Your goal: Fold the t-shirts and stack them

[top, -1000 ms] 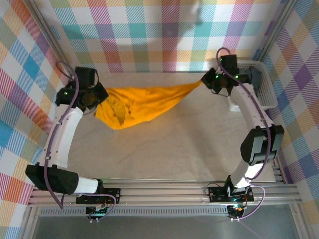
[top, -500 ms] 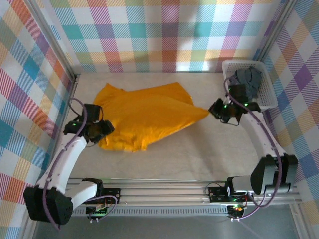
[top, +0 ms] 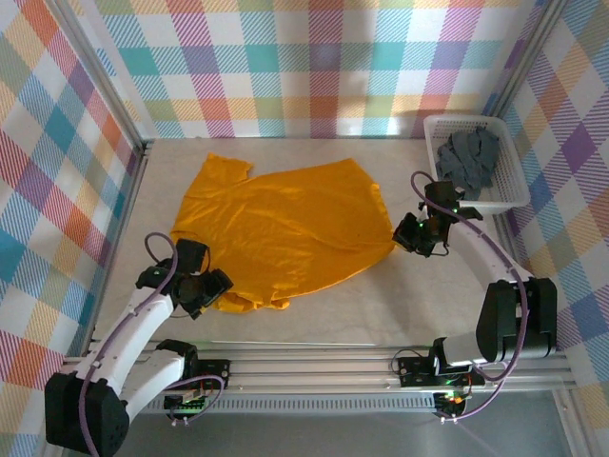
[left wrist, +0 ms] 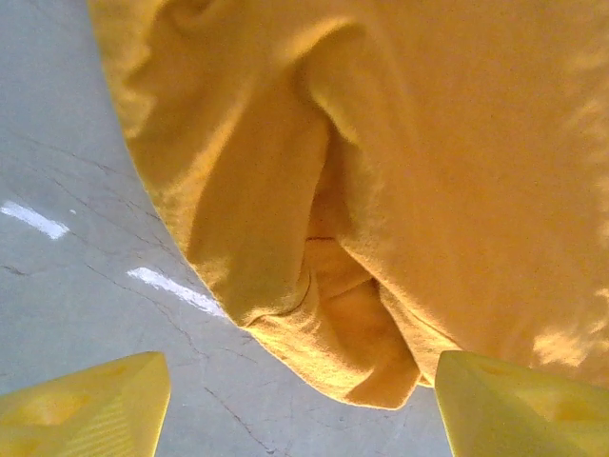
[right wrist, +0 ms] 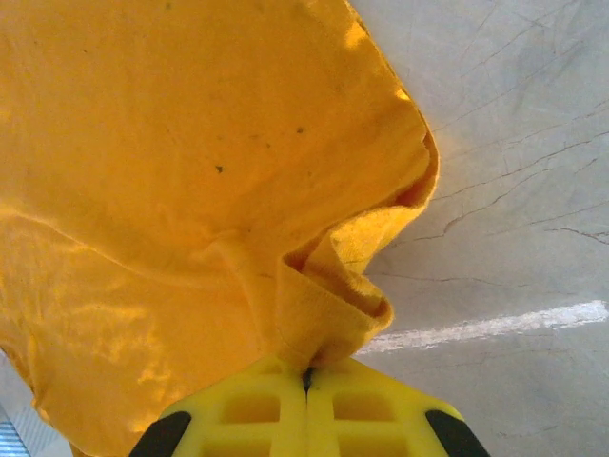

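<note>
The orange-yellow t-shirt (top: 285, 228) lies spread on the table, left of centre. My left gripper (top: 211, 288) stands open at its near-left corner. In the left wrist view the two yellow fingertips (left wrist: 86, 409) are wide apart, and the bunched shirt corner (left wrist: 362, 352) lies just ahead of them, untouched. My right gripper (top: 404, 235) is shut on the shirt's right corner. In the right wrist view a fold of orange cloth (right wrist: 333, 295) is pinched where the gripper (right wrist: 306, 376) closes. The dark grey t-shirt (top: 468, 160) sits crumpled in the basket.
The white mesh basket (top: 514, 195) stands at the back right corner, just behind my right arm. Checked walls enclose the table on three sides. Bare marbled tabletop (top: 381, 305) runs along the near edge and between the shirt and the basket.
The shirt, held stretched in the air at the back, has been drawn toward the near side and laid flat. My left gripper opened and let go; the right still holds its corner.
</note>
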Available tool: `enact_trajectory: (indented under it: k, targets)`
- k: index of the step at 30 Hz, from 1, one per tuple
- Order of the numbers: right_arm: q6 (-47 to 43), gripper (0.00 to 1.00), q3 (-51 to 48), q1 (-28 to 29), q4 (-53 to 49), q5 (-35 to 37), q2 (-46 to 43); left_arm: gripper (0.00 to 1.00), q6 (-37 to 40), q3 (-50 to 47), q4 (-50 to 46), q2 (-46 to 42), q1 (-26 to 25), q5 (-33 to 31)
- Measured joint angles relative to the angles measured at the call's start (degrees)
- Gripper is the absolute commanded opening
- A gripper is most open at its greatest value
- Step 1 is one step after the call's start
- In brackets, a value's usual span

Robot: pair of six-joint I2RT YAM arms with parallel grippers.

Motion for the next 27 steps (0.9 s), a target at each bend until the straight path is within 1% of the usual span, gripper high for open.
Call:
enact_trajectory:
  k: [2,5,7,8,9,10,13,14,15,18,21,24,27]
  targets:
    - [0.0,0.0,-0.5,0.0,0.1,0.0,-0.4,0.75,-2.4,-0.9,2.1,3.6,-2.3,0.0]
    - [0.0,0.0,-1.2,0.0,0.1,0.0,-1.2,0.74,-5.0,-1.1,4.3,9.0,-4.1,-0.5]
    - [0.0,0.0,-1.4,0.0,0.1,0.0,-1.7,0.71,-6.3,-1.3,5.8,11.1,-4.4,-1.1]
    - [0.0,0.0,-1.4,0.0,0.1,0.0,-2.0,0.67,-6.8,-1.4,6.8,11.9,-4.4,-1.4]
    - [0.0,0.0,-1.4,0.0,0.1,0.0,-2.3,0.61,-7.4,-1.5,7.5,12.7,-4.4,-1.4]
    - [0.0,0.0,-1.4,0.0,0.1,0.0,-2.6,0.5,-7.8,-1.5,8.4,13.7,-4.5,-1.6]
    - [0.0,0.0,-1.4,0.0,0.1,0.0,-3.4,0.13,-8.5,-1.5,10.5,17.2,-4.6,-2.4]
    - [0.0,0.0,-1.4,0.0,0.1,0.0,-3.6,0.04,-8.7,-1.4,9.4,17.7,-4.6,-3.0]
    - [0.0,0.0,-1.4,0.0,0.1,-0.1,-3.9,0.0,-8.8,-1.3,8.2,17.6,-4.6,-3.7]
    - [0.0,0.0,-1.3,0.0,0.0,-0.2,-5.7,0.0,-8.4,-0.1,8.1,15.8,-4.9,-4.7]
    - [-0.4,0.0,0.0,0.0,-0.9,-0.2,-9.6,0.0,-7.3,4.9,5.4,9.6,-4.9,-6.8]
    - [-0.8,0.0,5.3,0.0,-1.7,0.0,-13.9,0.0,-5.4,14.9,3.0,1.9,-4.9,-9.2]
    - [-1.4,0.0,13.0,0.0,-1.7,0.2,-18.0,0.0,-3.7,25.8,1.9,-2.3,-4.9,-11.1]
